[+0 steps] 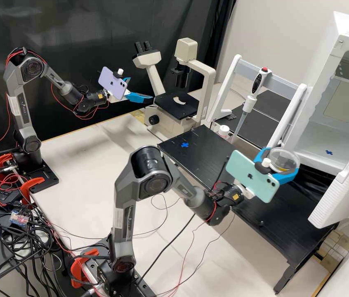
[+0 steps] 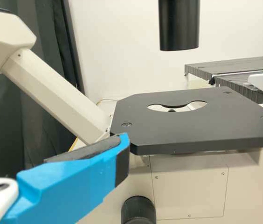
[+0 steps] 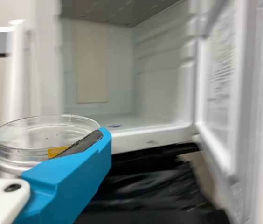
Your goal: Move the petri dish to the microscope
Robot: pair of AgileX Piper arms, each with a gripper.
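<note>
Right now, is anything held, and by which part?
The right gripper holds the round dish by opposite sides of its outer wall; the left gripper is empty.

Open gap between microscope stage (image 2: pixel 192 135) and black tube (image 2: pixel 179 25) (white pipette stand (image 1: pixel 227 82) an obstacle nearby).

The high view looks forward and down from well above the tabletop (image 1: pixel 75 165), towards its far edge. The left wrist view faces the microscope (image 2: pixel 187 186) up close, almost level with its stage (image 2: pixel 197 130); the right looks nearly level into the open cabinet (image 3: pixel 162 93). The high view shares both.
</note>
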